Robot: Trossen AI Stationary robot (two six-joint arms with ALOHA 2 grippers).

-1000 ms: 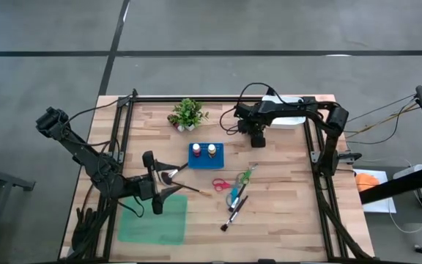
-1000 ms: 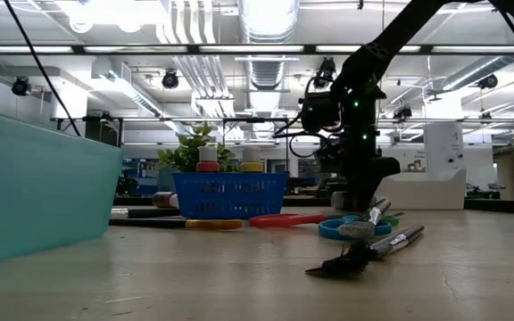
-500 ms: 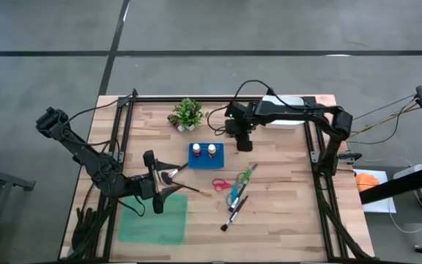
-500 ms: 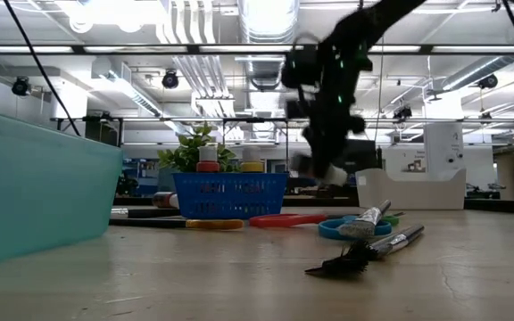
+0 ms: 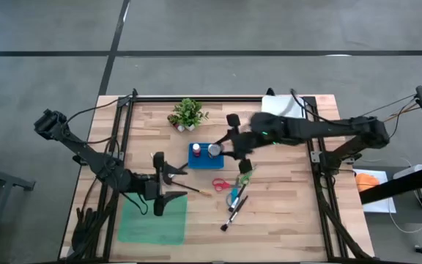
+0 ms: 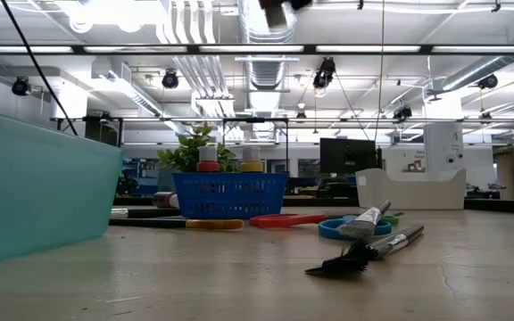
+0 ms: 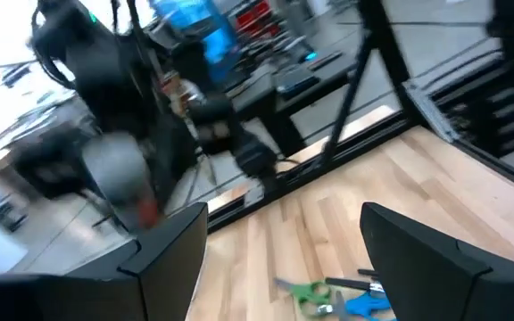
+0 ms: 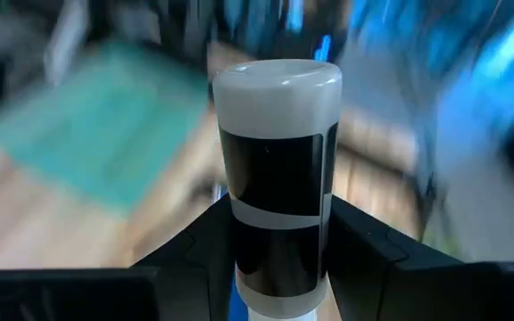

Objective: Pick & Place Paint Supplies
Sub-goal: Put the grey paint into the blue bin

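- While the right gripper (image 5: 229, 147) carries a white-capped bottle (image 8: 277, 183), the move turns on one relation: the bottle hangs over the blue basket (image 5: 198, 155), at its right compartment and above table level.
- Right wrist view: both fingers clamp the bottle's dark body from either side, white cap at the top of the view. Jaws are partly closed, firm on the bottle.
- Bottle's long axis runs across the gripper's approach line; in the high view the cap (image 5: 215, 150) shows pale at the basket's right compartment, so it reads roughly upright. Judgement only.
- Basket already holds a red-capped bottle (image 5: 195, 152) in its left compartment and a yellow-capped one in its right. Low view shows red and yellow caps standing above the basket wall (image 6: 230, 194).
- Right arm is clearly nearer the basket; it reaches in from the table's right side.
- Left gripper (image 5: 157, 183) sits at the teal tray (image 5: 152, 220), jaws spread wide, holding nothing that can be seen. A brush (image 5: 185, 188) lies just beside it.
- Left to sort, right of the basket: red scissors (image 5: 222, 183), green scissors (image 5: 246, 176), blue scissors (image 5: 234, 198), another brush (image 5: 234, 214).
- Likely next: lower the bottle into the basket. Risk: clipping the basket wall or the neighbouring bottle.
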